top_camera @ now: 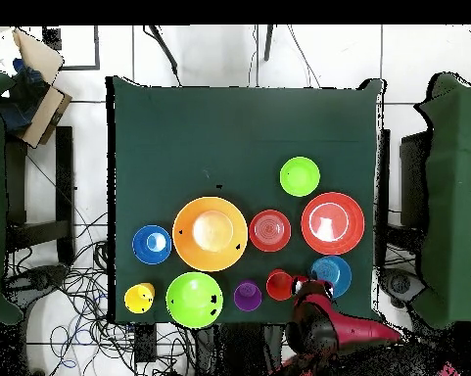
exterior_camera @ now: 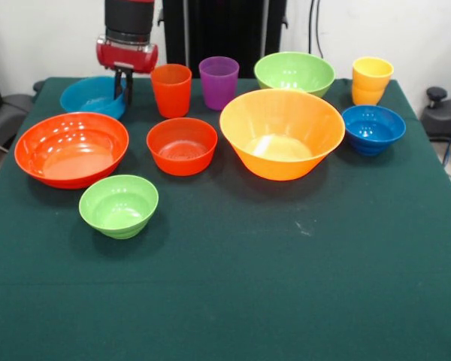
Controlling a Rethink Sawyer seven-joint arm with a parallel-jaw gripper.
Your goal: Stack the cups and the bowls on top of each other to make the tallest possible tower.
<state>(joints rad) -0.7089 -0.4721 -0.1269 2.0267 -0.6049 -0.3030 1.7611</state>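
We see gripper [exterior_camera: 123,84] low at light blue bowl [exterior_camera: 90,95], black fingers close together at bowl's inner rim, on side toward orange-red cup [exterior_camera: 171,89]. We cannot tell whether they pinch rim or merely hang at it; bowl is tilted, side at fingers off table [exterior_camera: 286,286].

Arm drops near vertical from above, red wrist housing directly over bowl.

No tower begun: we count all bowls and cups single, apart, save two nested yellow cups. Small light green bowl [exterior_camera: 119,204] lies well apart, toward table middle, beyond large red-orange bowl [exterior_camera: 71,148]. We judge bowl first base piece.
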